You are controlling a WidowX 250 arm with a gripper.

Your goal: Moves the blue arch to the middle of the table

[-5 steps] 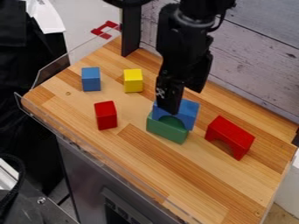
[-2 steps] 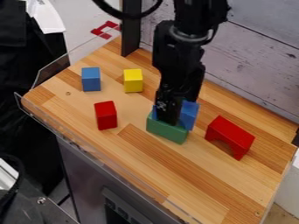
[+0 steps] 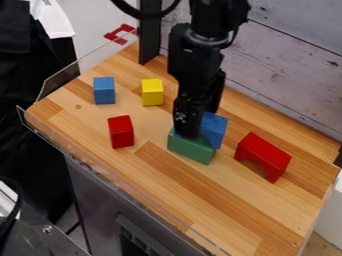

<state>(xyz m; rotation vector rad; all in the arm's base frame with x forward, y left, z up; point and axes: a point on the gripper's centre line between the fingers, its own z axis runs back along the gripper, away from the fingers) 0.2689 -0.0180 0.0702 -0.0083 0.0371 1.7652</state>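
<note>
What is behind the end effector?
The blue arch: its right part, as seen here, shows past the end effector, which covers most of the rest. Some of the green block is covered too.

The black robot arm (image 3: 217, 20) enters at the top edge, to the right of the middle, and it comes downward with a slight lean, so that its lower part is more to the left than its upper part. Below the thick black wrist (image 3: 194, 55), the black gripper (image 3: 188, 131) hangs nearly upright and points down, with its lower end close to the centre of the view. On its dark side, the gripper carries some small pale marks.
</note>
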